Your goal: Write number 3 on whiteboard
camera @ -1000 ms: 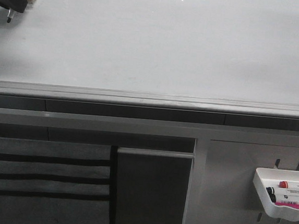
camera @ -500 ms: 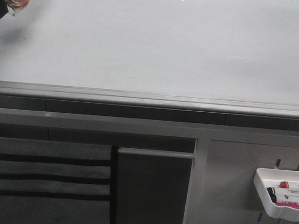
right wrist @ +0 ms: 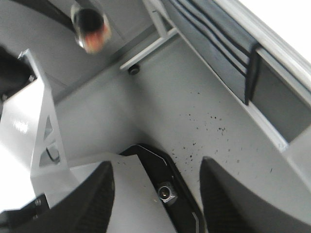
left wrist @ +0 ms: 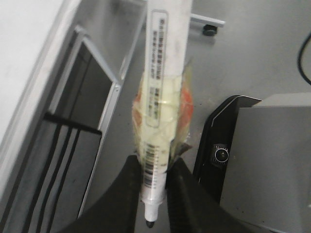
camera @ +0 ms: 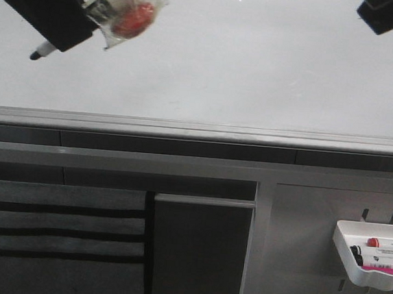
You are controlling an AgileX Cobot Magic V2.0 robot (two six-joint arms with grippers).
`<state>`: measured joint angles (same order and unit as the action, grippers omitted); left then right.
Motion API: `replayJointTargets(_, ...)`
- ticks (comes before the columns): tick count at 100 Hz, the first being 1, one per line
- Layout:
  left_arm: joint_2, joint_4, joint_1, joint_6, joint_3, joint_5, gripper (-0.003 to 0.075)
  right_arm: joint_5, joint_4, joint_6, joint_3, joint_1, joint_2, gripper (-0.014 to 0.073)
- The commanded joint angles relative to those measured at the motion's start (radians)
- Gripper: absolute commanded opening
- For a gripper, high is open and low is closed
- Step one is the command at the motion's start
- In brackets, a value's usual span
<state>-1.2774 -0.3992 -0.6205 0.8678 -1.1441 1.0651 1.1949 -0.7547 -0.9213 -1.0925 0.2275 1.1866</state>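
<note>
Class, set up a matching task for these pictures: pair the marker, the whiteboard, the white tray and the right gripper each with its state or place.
Things:
1. marker
2. whiteboard
3. white tray
4. right gripper

States:
A. open, holding nothing
B. blank, nothing written yet
C. clamped in the left gripper
D. hangs on the perforated panel, holding pens

Pairs: 1-C, 2-B, 3-D, 4-A
</note>
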Motion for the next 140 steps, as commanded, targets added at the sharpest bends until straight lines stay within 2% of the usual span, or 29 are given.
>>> replayJointTargets(1, 0.028, -0.047, -0.057, 0.027, -0.034, -0.029, -0.0014, 0.018, -0.069, -0.129, -0.068, 0.043, 0.010, 0.0353)
replayJointTargets(15, 0.028, -0.047, -0.115, 0.027, -0.034, -0.033, -0.0014, 0.018, -0.010, -0.158, -0.143, 0.164, 0.044, 0.0353)
replayJointTargets(34, 0.028, -0.047, -0.129, 0.027, -0.034, -0.037, -0.0014, -0.002, 0.033, -0.158, -0.209, 0.313, 0.081, 0.0353)
replayJointTargets(47, 0.028, -0.047, -0.129, 0.027, -0.034, -0.037, -0.0014, -0.023, 0.065, -0.147, -0.215, 0.350, 0.109, 0.0353)
replayJointTargets(81, 0.028, -0.047, -0.129, 0.027, -0.034, -0.056, -0.0014, -0.060, 0.068, -0.146, -0.216, 0.352, 0.154, 0.0348)
replayJointTargets(100, 0.028, -0.047, -0.129, 0.027, -0.034, -0.056, -0.0014, -0.069, 0.066, -0.146, -0.218, 0.352, 0.156, 0.0241)
replayJointTargets(120, 0.028, -0.047, -0.129, 0.027, -0.034, -0.056, -0.0014, -0.067, 0.064, -0.146, -0.220, 0.352, 0.156, 0.0174)
replayJointTargets(140, 0.028, -0.047, -0.129, 0.027, -0.034, -0.056, -0.0014, -0.067, 0.064, -0.146, -0.220, 0.352, 0.156, 0.0042)
